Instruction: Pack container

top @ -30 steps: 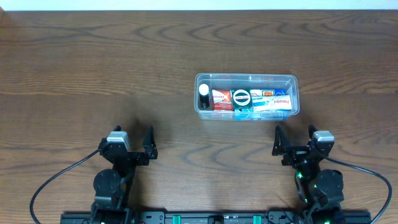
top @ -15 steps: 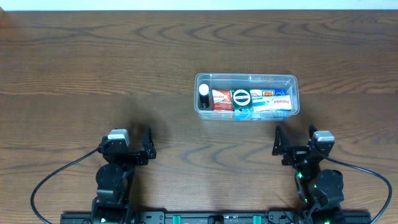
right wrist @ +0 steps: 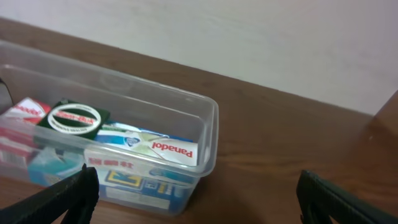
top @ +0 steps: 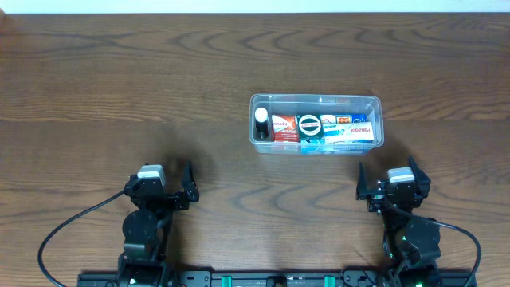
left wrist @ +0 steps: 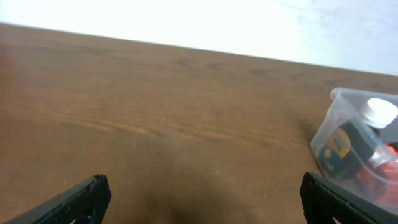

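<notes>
The clear plastic container [top: 317, 100] stands right of the table's centre. It holds a dark bottle with a white cap [top: 261, 121], a red box [top: 284, 127], a dark green box with a round white logo [top: 309, 124] and a white Panadol box [top: 355, 131]. My left gripper [top: 177, 186] is open and empty near the front left. My right gripper [top: 387, 178] is open and empty just in front of the container's right end. The right wrist view shows the container [right wrist: 208, 140] close ahead between the open fingers [right wrist: 68, 196]. The left wrist view shows its left end [left wrist: 324, 140] at the far right.
The wooden table [top: 119, 96] stretches left and behind the container. Black cables [top: 60, 231] loop by both arm bases at the front edge. A pale wall [right wrist: 249, 37] lies past the table's far edge.
My right gripper has turned and shifted slightly right. My left gripper drew back a little earlier and now is moving. The container has not moved.
</notes>
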